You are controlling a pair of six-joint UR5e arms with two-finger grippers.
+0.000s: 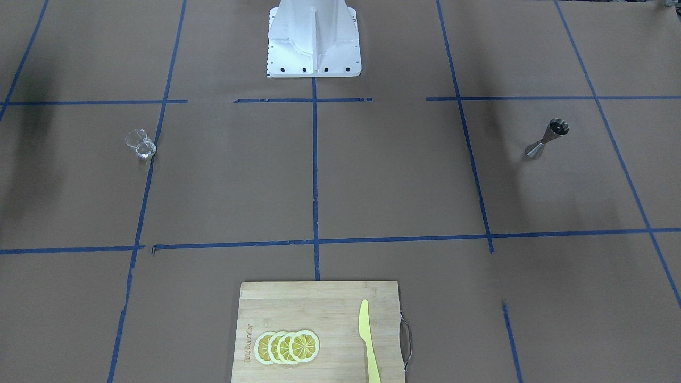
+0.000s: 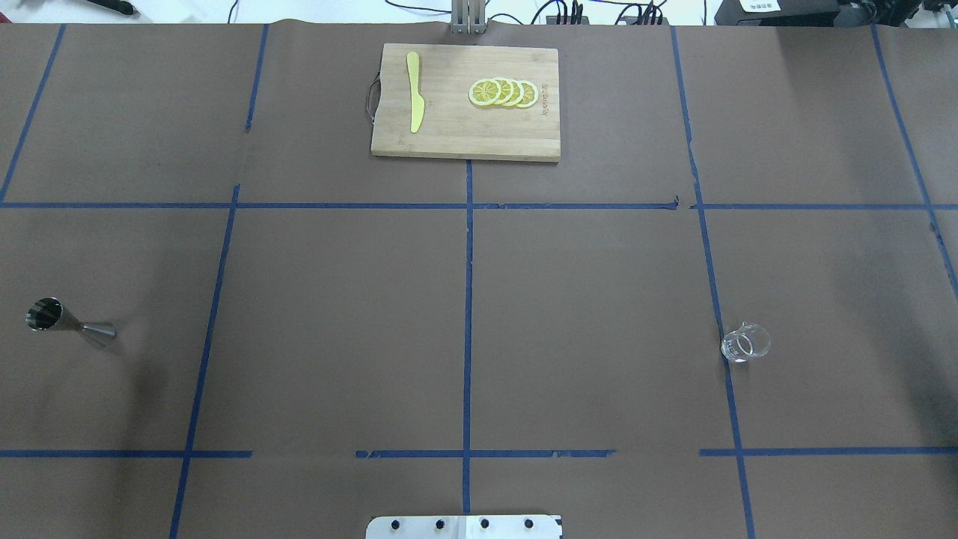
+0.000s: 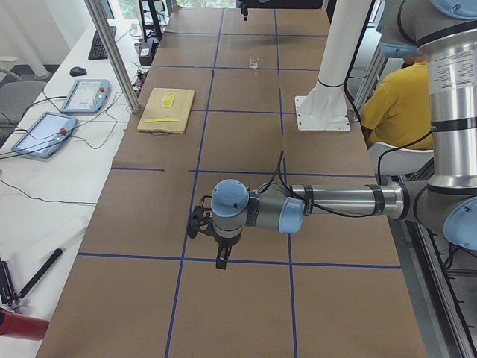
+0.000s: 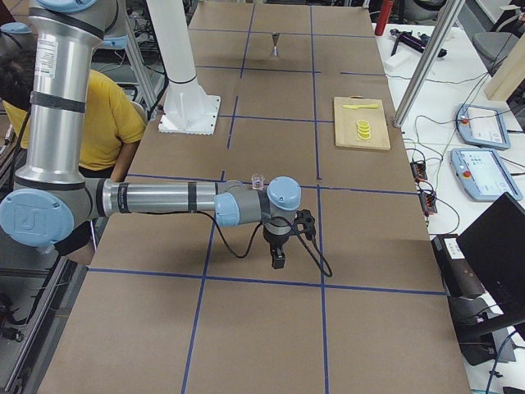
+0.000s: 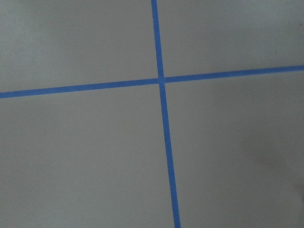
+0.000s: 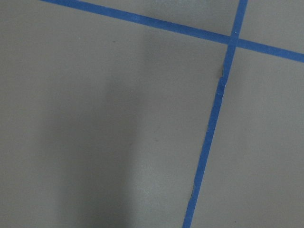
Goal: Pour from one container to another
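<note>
Glass tumbler (image 2: 745, 343) is stood upright on the desk (image 2: 584, 299), on the robot's right side, just beside a blue tape line (image 2: 730, 404). Jigger (image 2: 71, 322) is stood upright far out on the left side, well apart from it. Neither is held. Left pincer (image 3: 220, 259) and right pincer (image 4: 278, 261) are seen only from the desk ends, pointed down above the desk; open or closed cannot be told. Cutting board (image 2: 449, 135) with lemon slices (image 2: 503, 92) and yellow knife (image 2: 415, 101) is set at the far edge.
</note>
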